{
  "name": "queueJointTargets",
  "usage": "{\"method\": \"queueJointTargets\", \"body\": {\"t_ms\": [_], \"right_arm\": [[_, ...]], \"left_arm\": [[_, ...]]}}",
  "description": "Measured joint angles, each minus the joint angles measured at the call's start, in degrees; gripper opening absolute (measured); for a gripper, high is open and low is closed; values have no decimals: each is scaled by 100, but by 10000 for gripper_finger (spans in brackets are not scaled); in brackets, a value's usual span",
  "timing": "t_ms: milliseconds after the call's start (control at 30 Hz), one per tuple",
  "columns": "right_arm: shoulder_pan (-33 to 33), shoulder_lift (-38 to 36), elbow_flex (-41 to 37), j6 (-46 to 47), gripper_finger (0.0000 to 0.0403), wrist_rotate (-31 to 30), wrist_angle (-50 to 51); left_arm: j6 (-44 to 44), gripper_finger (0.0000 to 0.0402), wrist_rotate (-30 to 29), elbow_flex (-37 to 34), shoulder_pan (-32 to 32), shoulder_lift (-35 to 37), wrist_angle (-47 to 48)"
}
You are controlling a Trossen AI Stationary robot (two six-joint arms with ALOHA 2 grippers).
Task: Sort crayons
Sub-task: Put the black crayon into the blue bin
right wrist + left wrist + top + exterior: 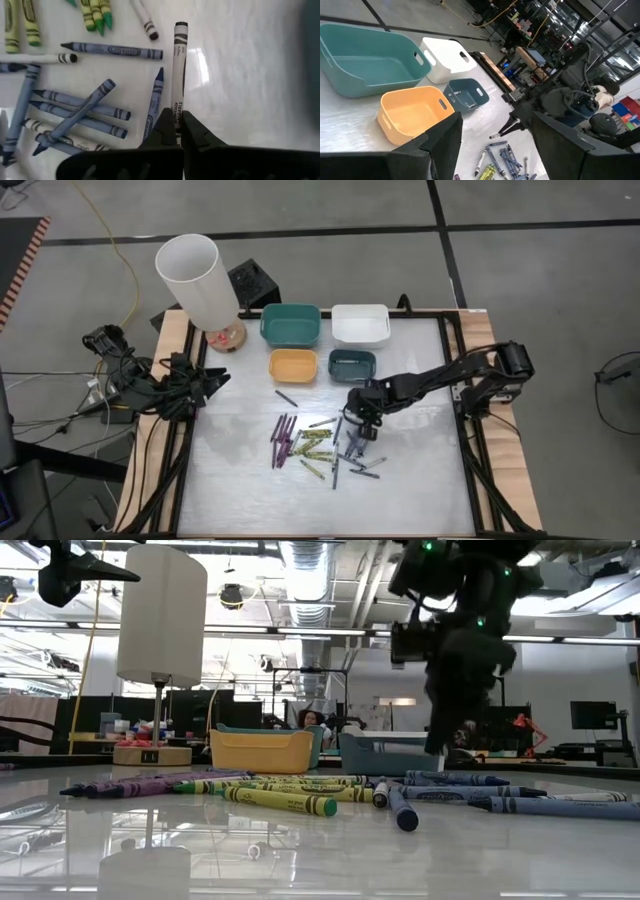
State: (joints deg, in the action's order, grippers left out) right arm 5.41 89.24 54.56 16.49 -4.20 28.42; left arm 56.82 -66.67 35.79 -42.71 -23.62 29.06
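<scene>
Right arm reaches from the right edge toward frame centre in the high view, elbow bent. Right end effector [176, 131] points down, fingers pinched together on a white crayon [177, 70]. Left arm is folded at the left edge; left end effector [212, 379] is partly open, holding nothing.

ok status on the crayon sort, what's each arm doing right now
Right gripper shut on a white crayon, over the pile. Left gripper open, parked at table's left edge. Bins unobstructed.

The scene is evenly and brightly lit from overhead fixtures [310, 560]. Glare and mirrored reflections are seen on the glossy table [300, 860]. The near gripper fingers [440, 145] are rendered blurred and dark.
</scene>
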Motion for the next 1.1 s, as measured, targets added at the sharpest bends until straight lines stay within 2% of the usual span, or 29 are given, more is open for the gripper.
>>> {"method": "queueJointTargets", "body": {"t_ms": [267,467,800,1100], "right_arm": [[-365,-494,170,-6,0,-153,28],[-849,-745,332,-383,0,-361,32],[-1814,-613,366,-994,0,-407,40],[-2313,-271,366,-1530,0,-311,-67]], "left_arm": [[-2,226,-4,0,2,0,26],[0,226,-7,0,1,0,24],[0,226,-11,0,1,-1,23],[0,226,-21,0,0,-2,20]]}}
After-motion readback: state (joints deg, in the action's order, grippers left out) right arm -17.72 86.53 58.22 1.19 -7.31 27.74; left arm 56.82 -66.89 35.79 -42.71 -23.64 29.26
